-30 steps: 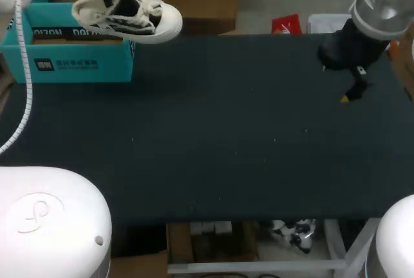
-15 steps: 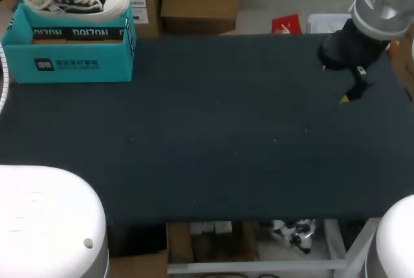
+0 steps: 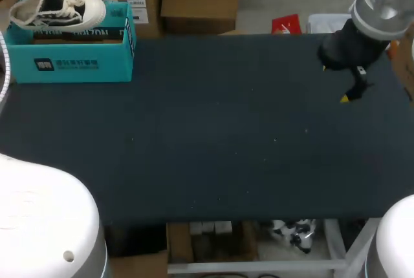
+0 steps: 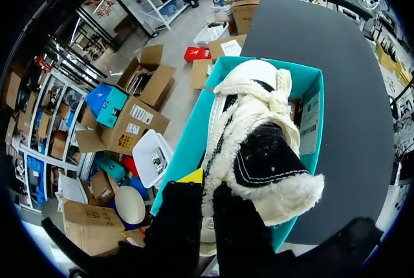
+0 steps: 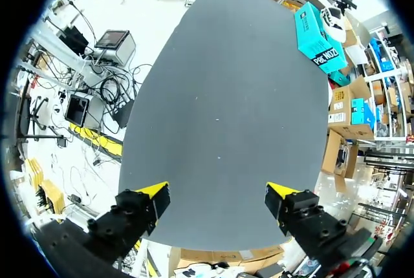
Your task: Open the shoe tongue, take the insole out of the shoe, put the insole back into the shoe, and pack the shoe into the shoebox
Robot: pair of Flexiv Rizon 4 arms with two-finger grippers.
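Note:
A black and cream lace-up shoe (image 3: 58, 8) hangs slightly tilted over the open teal shoebox (image 3: 71, 64) at the table's far left corner, its toe pointing right. In the left wrist view my left gripper (image 4: 207, 191) is shut on the shoe's (image 4: 259, 142) tongue, and the shoebox (image 4: 194, 139) lies right beneath, its inside mostly hidden by the shoe. The insole cannot be seen. My right gripper (image 3: 349, 94) hovers over the table's far right, fingers spread wide (image 5: 217, 194) with nothing between them. The shoebox (image 5: 317, 32) shows far ahead of it.
The dark table top (image 3: 226, 129) stretches bare between the shoebox and my right arm (image 3: 381, 6). My left arm's white cable (image 3: 4, 64) hangs at the left edge beside the shoebox.
My left arm has carried the shoe leftward from the shoebox's right end to above its middle and lowered it. The right arm has not moved.

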